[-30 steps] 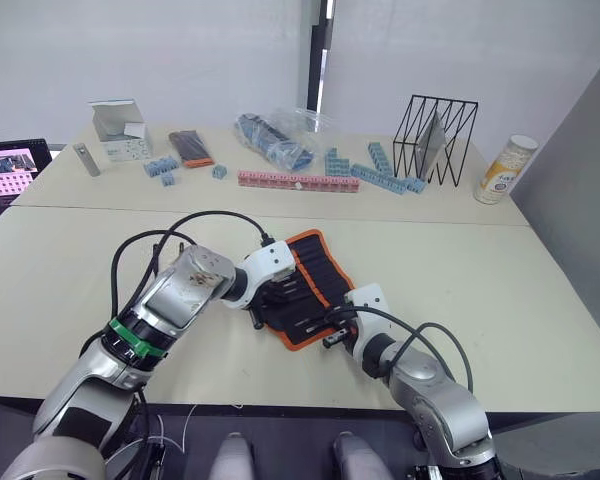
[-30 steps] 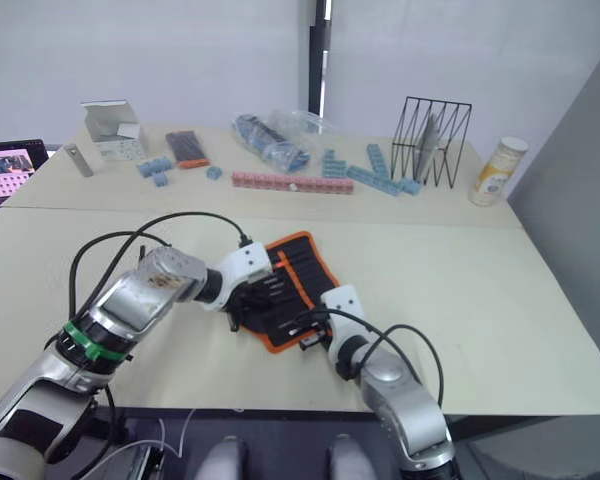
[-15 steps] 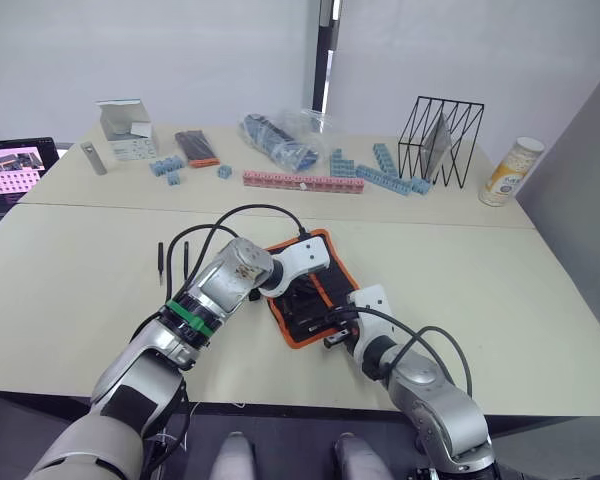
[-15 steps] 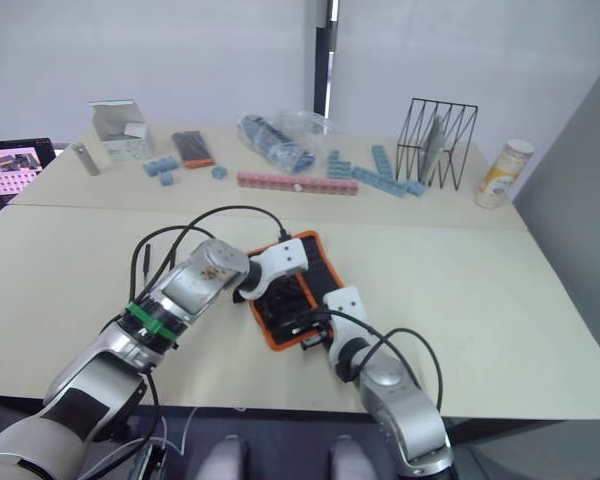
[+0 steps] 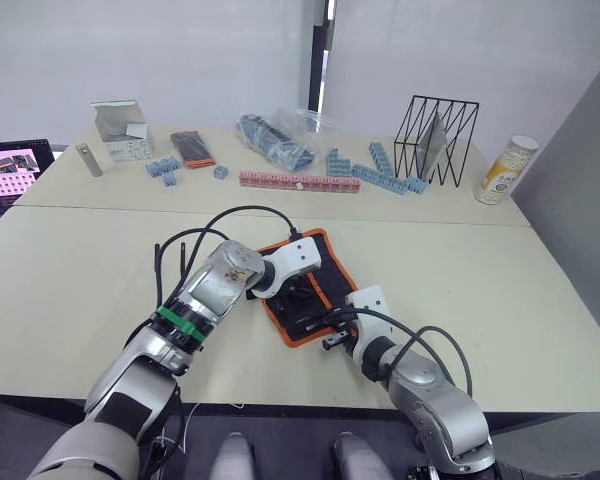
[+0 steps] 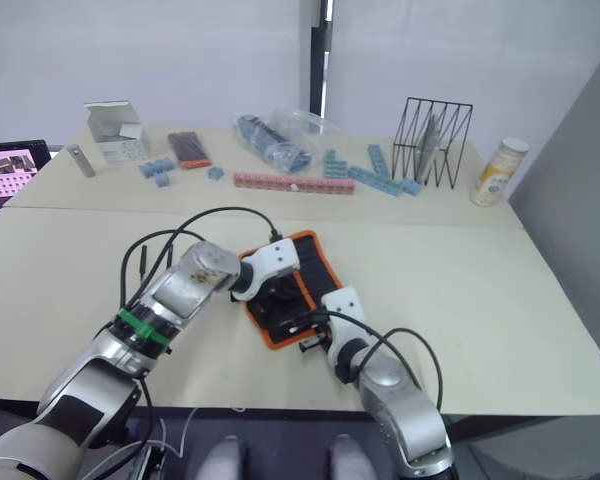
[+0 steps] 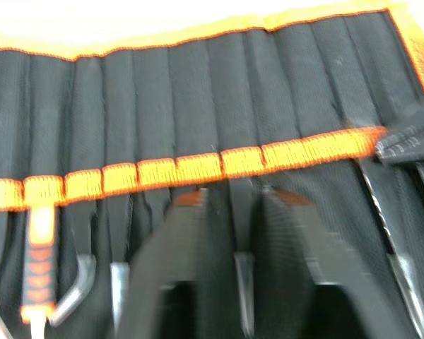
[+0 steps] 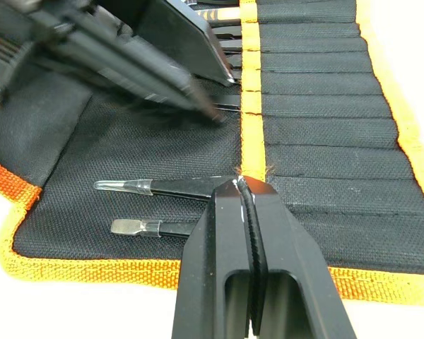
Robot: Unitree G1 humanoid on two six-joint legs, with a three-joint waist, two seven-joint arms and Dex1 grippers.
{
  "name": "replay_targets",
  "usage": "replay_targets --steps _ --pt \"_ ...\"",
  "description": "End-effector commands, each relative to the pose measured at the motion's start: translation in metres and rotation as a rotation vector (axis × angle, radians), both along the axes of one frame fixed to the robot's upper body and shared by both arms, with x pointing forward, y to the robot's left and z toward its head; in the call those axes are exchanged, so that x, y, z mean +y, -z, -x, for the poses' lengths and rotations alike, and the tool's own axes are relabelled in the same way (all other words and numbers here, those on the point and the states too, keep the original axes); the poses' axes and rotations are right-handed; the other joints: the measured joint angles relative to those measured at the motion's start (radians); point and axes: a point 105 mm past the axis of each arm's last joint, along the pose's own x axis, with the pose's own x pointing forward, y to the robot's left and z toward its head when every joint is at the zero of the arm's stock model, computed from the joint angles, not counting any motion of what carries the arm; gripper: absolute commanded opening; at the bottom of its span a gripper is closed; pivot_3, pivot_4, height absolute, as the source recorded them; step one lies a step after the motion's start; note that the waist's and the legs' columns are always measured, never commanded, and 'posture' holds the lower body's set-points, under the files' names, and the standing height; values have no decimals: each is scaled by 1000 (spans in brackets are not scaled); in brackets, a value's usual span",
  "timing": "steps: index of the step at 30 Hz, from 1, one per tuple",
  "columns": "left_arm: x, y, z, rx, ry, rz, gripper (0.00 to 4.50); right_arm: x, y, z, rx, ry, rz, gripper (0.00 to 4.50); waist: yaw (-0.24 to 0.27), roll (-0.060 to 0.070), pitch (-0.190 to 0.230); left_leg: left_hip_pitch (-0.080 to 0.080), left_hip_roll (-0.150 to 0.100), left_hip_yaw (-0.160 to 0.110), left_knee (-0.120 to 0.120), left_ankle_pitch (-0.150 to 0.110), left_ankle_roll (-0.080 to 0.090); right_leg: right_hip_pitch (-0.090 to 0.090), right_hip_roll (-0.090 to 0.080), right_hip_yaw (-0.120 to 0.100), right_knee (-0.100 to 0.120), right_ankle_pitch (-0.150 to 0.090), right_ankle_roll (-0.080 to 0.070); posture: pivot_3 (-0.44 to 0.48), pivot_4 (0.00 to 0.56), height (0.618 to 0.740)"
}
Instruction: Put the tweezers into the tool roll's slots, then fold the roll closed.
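Observation:
The tool roll (image 5: 326, 268) lies open on the table, black with orange edging and an orange centre strip (image 7: 198, 167). My left gripper (image 7: 234, 198) hovers over its slots (image 7: 226, 106), open, its fingers (image 8: 162, 63) either side of one slim tweezers (image 7: 244, 282) tucked under the strip. My right gripper (image 8: 244, 185) is shut, its tips resting on the orange strip near the roll's front edge. Two more tools sit in slots beside it, a pointed tweezers (image 8: 162, 187) and a flat-tipped one (image 8: 138, 227). A slim black tweezers (image 6: 140, 262) lies on the table left of the roll, by my left arm's cables.
Along the back of the table stand a white box (image 5: 120, 122), a small black pack with an orange end (image 5: 192, 148), a plastic bag (image 5: 275, 135), a pink block strip (image 5: 298, 180), blue blocks (image 5: 380, 170), a wire rack (image 5: 435, 140) and a can (image 5: 507, 170). A laptop (image 5: 10, 170) sits far left.
My left gripper has moved from the roll's left edge to over its middle slots. The right gripper has stayed on the roll's front part.

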Motion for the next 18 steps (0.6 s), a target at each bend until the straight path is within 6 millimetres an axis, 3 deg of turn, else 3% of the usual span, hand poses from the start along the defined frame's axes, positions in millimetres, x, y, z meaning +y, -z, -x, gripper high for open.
replay_targets --steps 1,2,9,14,18 --pt "16 -17 -3 -51 -52 25 3077 -4 16 3 67 5 34 0 -5 0 0 0 0 0 0 0 0 0 0 0 0 0 0 0 150 663" --pt "19 -18 -1 -48 -62 29 3365 -4 16 3 67 3 35 0 -7 0 0 0 0 0 0 0 0 0 0 0 0 0 0 0 150 663" --pt "51 -17 7 -33 -142 40 3365 -4 16 2 66 -9 39 0 -10 0 0 0 0 0 0 0 0 0 0 0 0 0 0 0 150 663" --pt "72 13 15 -3 -169 -10 3365 -3 16 1 65 -18 40 0 -10 0 0 0 0 0 0 0 0 0 0 0 0 0 0 0 150 663" --pt "77 21 20 19 -195 10 3365 -4 14 0 60 -20 44 0 -11 0 0 1 0 0 -1 0 0 1 0 0 0 0 0 0 150 663"
